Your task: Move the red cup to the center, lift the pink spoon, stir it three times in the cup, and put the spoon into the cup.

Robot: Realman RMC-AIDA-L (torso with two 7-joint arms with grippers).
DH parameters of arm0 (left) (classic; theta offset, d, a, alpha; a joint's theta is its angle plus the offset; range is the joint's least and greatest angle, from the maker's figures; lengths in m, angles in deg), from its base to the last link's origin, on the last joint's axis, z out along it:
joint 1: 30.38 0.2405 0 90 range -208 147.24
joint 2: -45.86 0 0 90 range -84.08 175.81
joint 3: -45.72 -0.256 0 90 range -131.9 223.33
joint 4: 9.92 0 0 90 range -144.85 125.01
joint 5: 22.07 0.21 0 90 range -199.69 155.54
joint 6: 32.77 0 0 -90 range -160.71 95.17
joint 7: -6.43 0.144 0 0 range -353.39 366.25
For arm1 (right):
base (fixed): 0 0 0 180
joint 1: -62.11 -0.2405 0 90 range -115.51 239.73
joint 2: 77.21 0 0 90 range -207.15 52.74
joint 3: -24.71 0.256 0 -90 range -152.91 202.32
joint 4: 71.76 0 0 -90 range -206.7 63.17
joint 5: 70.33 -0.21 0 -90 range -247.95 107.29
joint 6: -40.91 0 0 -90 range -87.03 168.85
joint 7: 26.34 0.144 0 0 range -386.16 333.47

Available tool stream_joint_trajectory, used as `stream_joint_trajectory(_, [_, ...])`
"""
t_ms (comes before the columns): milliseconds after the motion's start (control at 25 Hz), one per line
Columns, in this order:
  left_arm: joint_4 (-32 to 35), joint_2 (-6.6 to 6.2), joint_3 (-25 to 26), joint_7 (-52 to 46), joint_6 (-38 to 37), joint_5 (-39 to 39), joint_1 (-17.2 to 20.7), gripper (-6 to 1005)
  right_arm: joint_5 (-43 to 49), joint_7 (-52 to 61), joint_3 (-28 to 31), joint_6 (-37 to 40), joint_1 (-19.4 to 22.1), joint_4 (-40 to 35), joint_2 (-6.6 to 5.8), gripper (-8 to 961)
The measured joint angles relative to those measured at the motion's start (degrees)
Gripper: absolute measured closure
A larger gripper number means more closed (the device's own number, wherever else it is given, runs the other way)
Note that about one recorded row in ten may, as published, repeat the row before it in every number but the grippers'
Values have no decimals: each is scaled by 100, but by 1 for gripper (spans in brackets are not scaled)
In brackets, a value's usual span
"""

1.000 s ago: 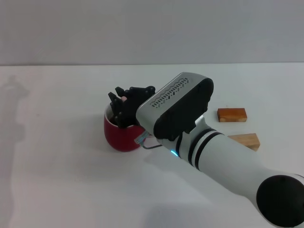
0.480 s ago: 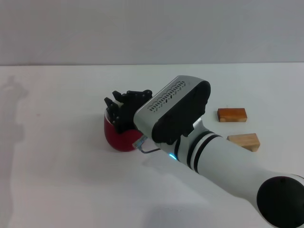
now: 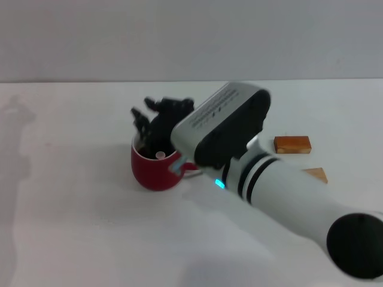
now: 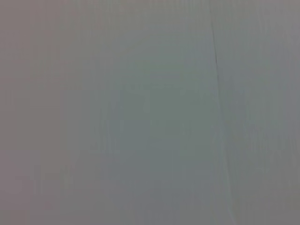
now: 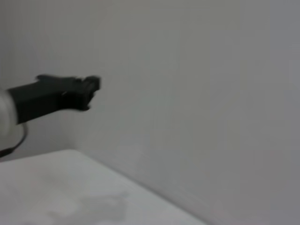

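- The pink spoon [image 3: 160,155] is down in the red cup [image 3: 157,170]. All I can see of it is the pale rounded handle end poking up just inside the rim, on the side nearer the camera. The metal bowl end is hidden below, presumably in the drink.
- Nearest the camera, the right arm's big white forearm comes in from the lower right and blocks part of the cup's right side. The cup handle peeks out just under the wrist.
- The cup sits on the white table [image 3: 72,209], roughly mid-table and a bit left of middle, so I'd call the "move to center" bit done.
- The right gripper [image 3: 154,127] hangs right over the cup mouth, fingers pointing nearly level, off to the left. They look a little apart, but I honestly can't tell if they're pinching the spoon or have let go.
- Step-wise I'd guess this is the stirring or the very end of it, with the spoon about to be left in the cup.
- Next move, if the stirs are done: open up, then lift straight up so the fingers don't snag the handle or tip the cup.
- Spoon axis reads as steep, close to upright, handle end up; exact lean I can't make out.
- Further back right, two small wooden blocks [image 3: 292,144] sit well apart from the cup.
- The left gripper is only in the right wrist view.
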Motion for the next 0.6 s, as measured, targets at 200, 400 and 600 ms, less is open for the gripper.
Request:
stream_joint_trajectory(200, [11, 0, 0, 0, 15, 0, -13, 913, 495, -19, 480, 213, 323, 260, -23, 680])
stream_joint_trajectory(400, [1, 0, 0, 0, 31, -1, -15, 913, 1350, -33, 1355, 290, 1286, 887, -27, 645])
stream_joint_trajectory(600, [8, 0, 3, 13, 35, -1, -18, 912, 1853, -90, 1813, 680, 2274, 1378, -45, 610])
